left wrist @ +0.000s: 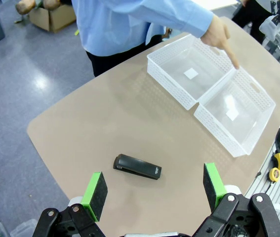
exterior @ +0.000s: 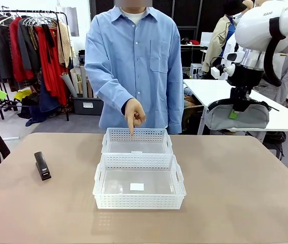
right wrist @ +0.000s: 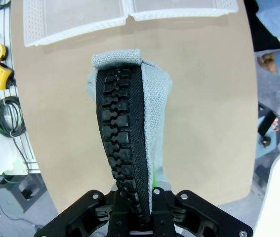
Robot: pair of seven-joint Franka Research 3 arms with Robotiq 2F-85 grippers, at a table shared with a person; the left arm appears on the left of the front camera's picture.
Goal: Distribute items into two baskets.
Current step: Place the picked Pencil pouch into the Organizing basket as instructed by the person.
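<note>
Right claw (exterior: 233, 113), clamped on the grey pouch (exterior: 250, 118), hangs right of the far basket (exterior: 114, 135) that a person's hand (exterior: 133, 113) points into; left claw (left wrist: 153, 190), spread apart, hovers left of the stapler (left wrist: 137, 167).

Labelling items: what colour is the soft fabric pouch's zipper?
Black zipper on grey fabric pouch; right wrist view.

Tan worktop (exterior: 235, 193) carries a near basket (exterior: 138, 202) and a far basket (exterior: 154, 134), touching end to end at its middle; a black stapler (exterior: 42, 165) lies well to their left
</note>
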